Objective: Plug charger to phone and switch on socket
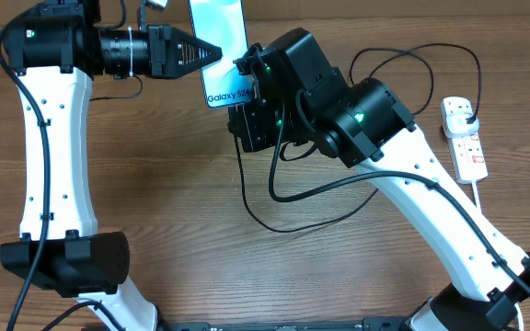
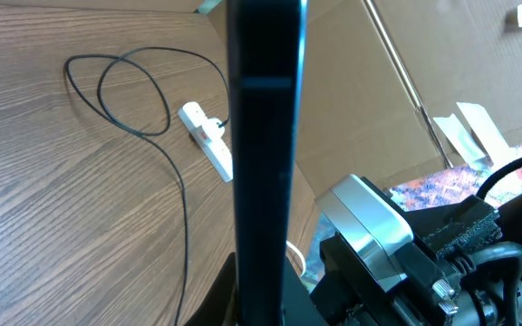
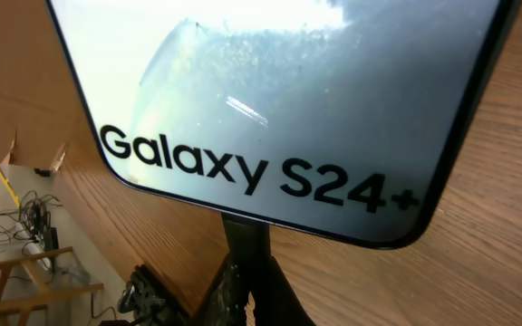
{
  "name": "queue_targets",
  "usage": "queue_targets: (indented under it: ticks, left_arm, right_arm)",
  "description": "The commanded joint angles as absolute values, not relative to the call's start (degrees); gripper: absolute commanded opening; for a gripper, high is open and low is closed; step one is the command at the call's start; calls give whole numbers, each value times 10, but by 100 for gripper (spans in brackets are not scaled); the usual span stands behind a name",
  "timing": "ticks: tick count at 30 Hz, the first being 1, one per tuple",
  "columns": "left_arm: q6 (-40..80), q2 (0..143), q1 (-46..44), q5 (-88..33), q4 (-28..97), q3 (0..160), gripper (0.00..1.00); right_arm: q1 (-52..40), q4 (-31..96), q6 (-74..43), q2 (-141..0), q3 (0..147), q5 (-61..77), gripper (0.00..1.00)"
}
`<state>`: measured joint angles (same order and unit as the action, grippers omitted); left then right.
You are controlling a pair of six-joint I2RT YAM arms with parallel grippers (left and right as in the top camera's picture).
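Phone (image 1: pixel 221 46) hangs above the tabletop's (image 1: pixel 182 211) far edge, with the left tool (image 1: pixel 212 52) clamped on its side. At its lower end, the right tool (image 1: pixel 247 75) is pinched together on the charger (image 2: pixel 186 226) tip, and that wrist blocks your overhead view of the port. Behind them, slack cable loops across the wood. Farthest off, the socket (image 1: pixel 466 138) lies well apart.

The table (image 1: pixel 201 257) has a brown wood grain. Plain cardboard panels (image 2: pixel 361 100) stand along its far edge. Beyond them lie some white scraps (image 2: pixel 465 136) (paper or plastic, I cannot tell). On the grey floor (image 3: pixel 16 195) there is a tangle of thin cables (image 3: pixel 34 222) near wooden frames (image 3: pixel 25 294).
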<state>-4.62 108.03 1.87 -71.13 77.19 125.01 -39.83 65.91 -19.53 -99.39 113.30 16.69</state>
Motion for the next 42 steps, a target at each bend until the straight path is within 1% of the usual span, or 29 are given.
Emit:
queue_targets:
  ticks: [1,11,42]
  left_arm:
    - [-64,1075,15,-743,778,1254,4]
    - [-105,1075,15,-711,797,1254,4]
    - [-102,1075,15,-710,812,1254,4]
  right_arm:
    - [-398,648,-197,-1000,1151,151,4]
    - [-398,646,-197,-1000,1152,151,4]
    - [-398,616,-212,-999,1152,151,4]
